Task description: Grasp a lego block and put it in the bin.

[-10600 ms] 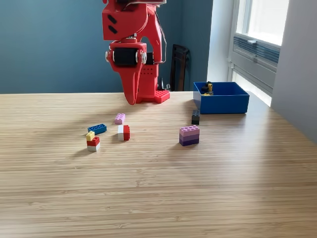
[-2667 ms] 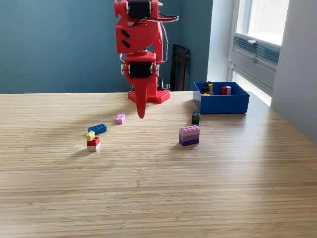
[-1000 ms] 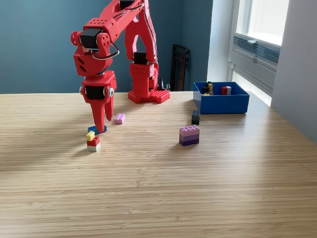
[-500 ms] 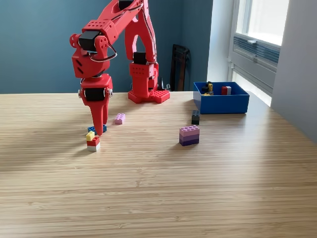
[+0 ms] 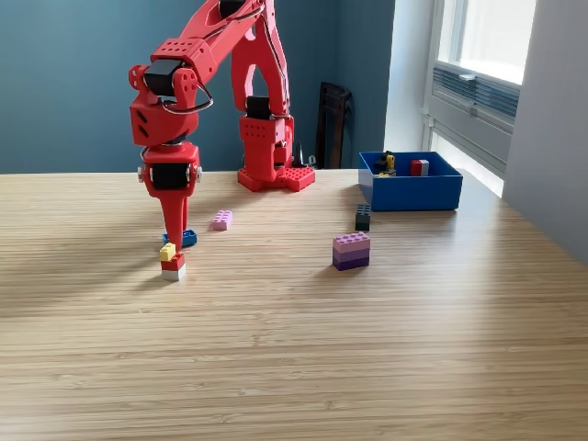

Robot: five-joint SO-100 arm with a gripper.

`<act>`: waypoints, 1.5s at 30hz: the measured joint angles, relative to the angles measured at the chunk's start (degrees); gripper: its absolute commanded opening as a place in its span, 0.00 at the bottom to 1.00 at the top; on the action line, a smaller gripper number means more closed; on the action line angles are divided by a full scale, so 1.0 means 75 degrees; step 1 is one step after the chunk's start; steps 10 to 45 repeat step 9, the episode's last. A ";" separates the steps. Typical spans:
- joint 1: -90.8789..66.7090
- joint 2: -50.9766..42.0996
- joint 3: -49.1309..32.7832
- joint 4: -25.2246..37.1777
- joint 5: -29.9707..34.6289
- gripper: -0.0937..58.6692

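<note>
Pincer [image 5: 173, 242] low at left of frame, tips closing at blue brick, just behind stacked yellow-red-white piece [image 5: 171, 262]; grip state unclear. Risks toppling stack, or nudging brick, far from bin [image 5: 410, 191].

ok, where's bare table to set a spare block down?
Whole near strip in front of the purple stack is bare. So is the stretch between it and the pink brick. Crowded by the gripper: blue brick and yellow-red-white stack.
</note>
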 measured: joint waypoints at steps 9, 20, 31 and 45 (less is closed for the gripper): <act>-0.0070 0.0059 0.0047 0.0000 0.0551 0.00; -0.0070 0.0059 0.0047 0.0000 0.0551 0.00; -0.0070 0.0059 0.0047 0.0000 0.0551 0.00; -0.0070 0.0059 0.0047 0.0000 0.0551 0.00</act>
